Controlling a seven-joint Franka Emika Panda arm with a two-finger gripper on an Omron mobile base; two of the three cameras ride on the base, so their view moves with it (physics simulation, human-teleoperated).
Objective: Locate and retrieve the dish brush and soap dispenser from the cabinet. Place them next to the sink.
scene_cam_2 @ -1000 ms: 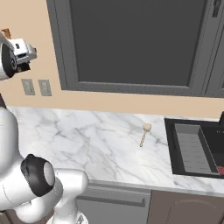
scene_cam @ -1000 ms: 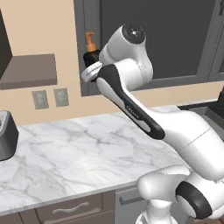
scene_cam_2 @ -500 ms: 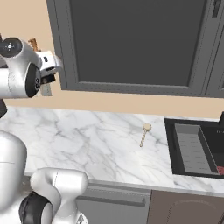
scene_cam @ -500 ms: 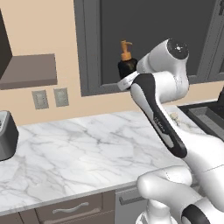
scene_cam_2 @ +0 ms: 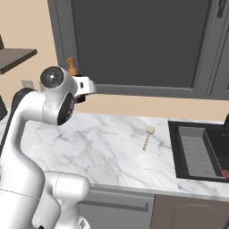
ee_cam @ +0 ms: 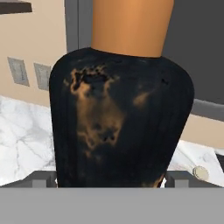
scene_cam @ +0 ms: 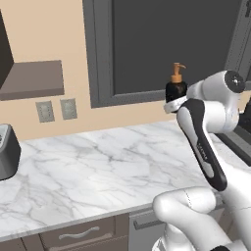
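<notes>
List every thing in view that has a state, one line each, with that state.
soap dispenser: upright, held in the air above the counter.
pincer: closed on the soap dispenser, a fingertip at either side of its base.
dish brush: lying flat on the marble counter, left of the sink.
sink: dark basin, a ribbed insert inside.
toaster: standing on the counter.
</notes>
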